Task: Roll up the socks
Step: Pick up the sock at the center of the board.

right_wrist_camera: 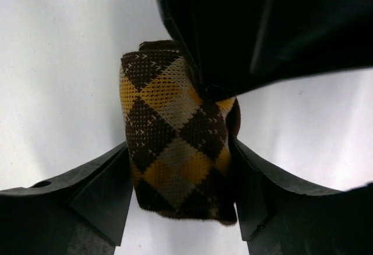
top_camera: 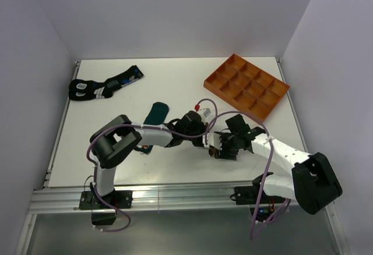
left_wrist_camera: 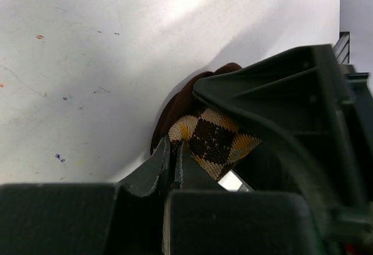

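The brown, yellow and black checkered sock (right_wrist_camera: 175, 156) is a tight upright bundle between my two grippers at the table's middle. My right gripper (right_wrist_camera: 180, 147) is closing on it, one finger on each side. My left gripper (left_wrist_camera: 173, 144) is shut on an edge of the same sock (left_wrist_camera: 213, 138), with fabric pinched between its fingers. In the top view the left gripper (top_camera: 201, 131) and right gripper (top_camera: 217, 149) meet and hide most of that sock. The dark teal sock (top_camera: 156, 115) lies flat, partly under the left arm.
A dark pair of patterned socks (top_camera: 102, 86) lies at the far left. An orange compartment tray (top_camera: 246, 86) stands at the far right. The left gripper's body (right_wrist_camera: 262, 28) fills the top of the right wrist view. White table (top_camera: 175, 80) runs behind.
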